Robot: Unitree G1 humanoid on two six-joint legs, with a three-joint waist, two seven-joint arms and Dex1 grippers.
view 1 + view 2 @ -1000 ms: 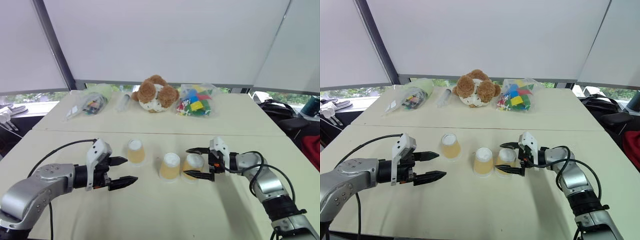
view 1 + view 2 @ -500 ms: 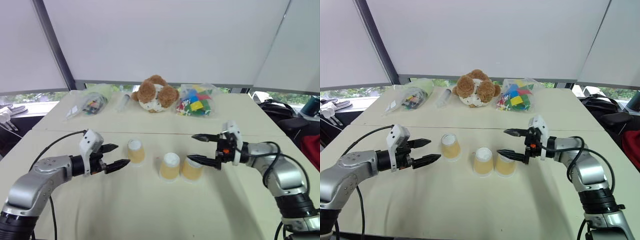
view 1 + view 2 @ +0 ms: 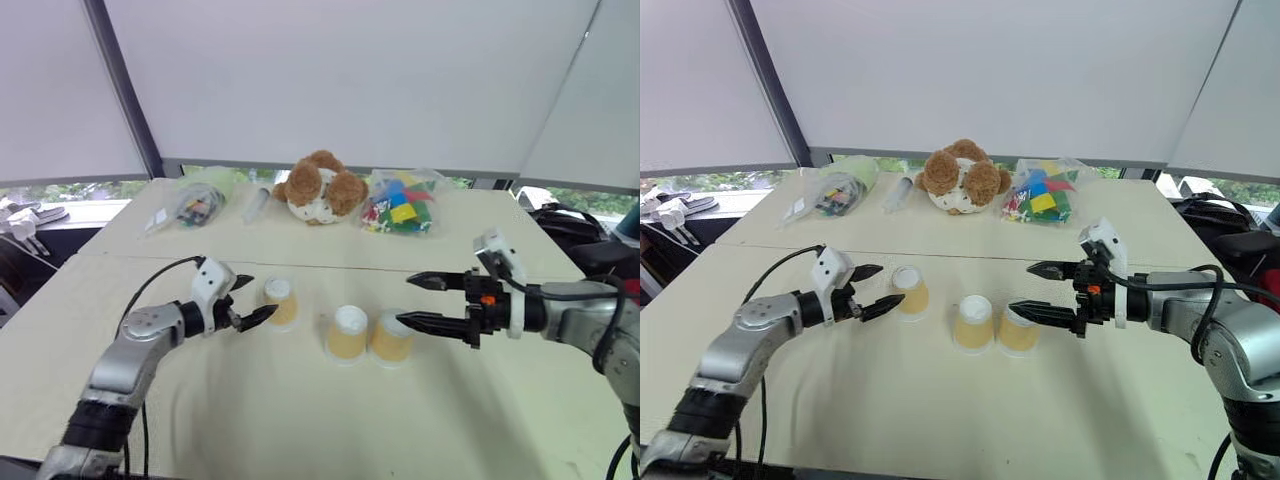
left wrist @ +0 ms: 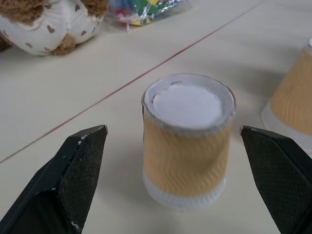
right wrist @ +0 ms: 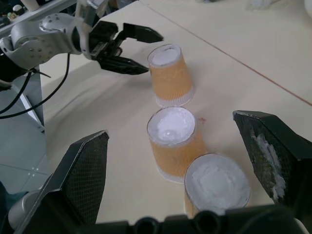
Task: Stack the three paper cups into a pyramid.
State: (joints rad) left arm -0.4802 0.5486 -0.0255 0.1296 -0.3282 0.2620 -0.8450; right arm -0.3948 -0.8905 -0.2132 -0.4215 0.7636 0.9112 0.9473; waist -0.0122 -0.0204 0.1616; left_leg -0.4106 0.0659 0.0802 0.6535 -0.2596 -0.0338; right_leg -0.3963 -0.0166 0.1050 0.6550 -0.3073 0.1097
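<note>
Lining up on the lone cup
Left gripper, jaws spread, empty; upside-down cup at its three o'clock, upright axis.

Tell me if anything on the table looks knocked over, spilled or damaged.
Only the teddy bear stands out. All three paper cups stand upside down and undamaged on the table, and the teddy bear lies tipped over at the back.
</note>
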